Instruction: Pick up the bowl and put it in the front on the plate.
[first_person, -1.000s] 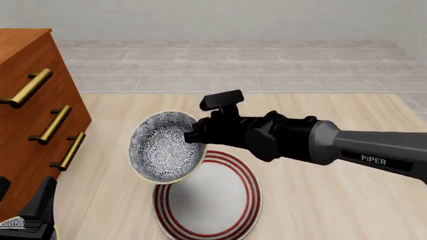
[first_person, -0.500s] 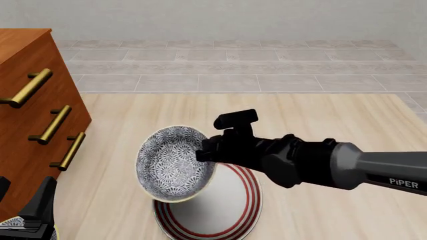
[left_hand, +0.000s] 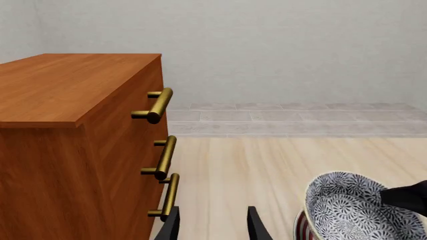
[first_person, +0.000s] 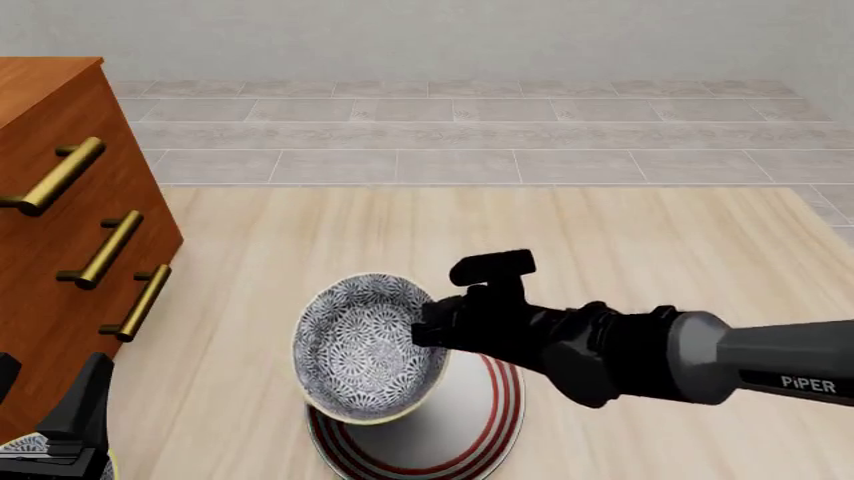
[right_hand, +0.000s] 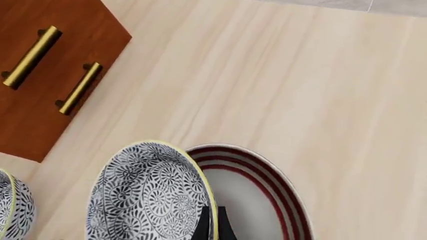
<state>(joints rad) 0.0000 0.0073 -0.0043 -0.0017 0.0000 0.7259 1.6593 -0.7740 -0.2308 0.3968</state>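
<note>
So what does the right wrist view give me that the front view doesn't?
The right wrist view gives a closer look at the fingertips pinching the bowl's rim, with a second patterned bowl at the frame edge. Only the front view shows the whole right arm, the tiled floor and the left gripper low at the near corner. Both show the bowl tilted over the plate, with the dresser alongside.

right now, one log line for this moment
right gripper: shut on bowl rim | bowl: tilted, over plate | left gripper: open, idle
</note>
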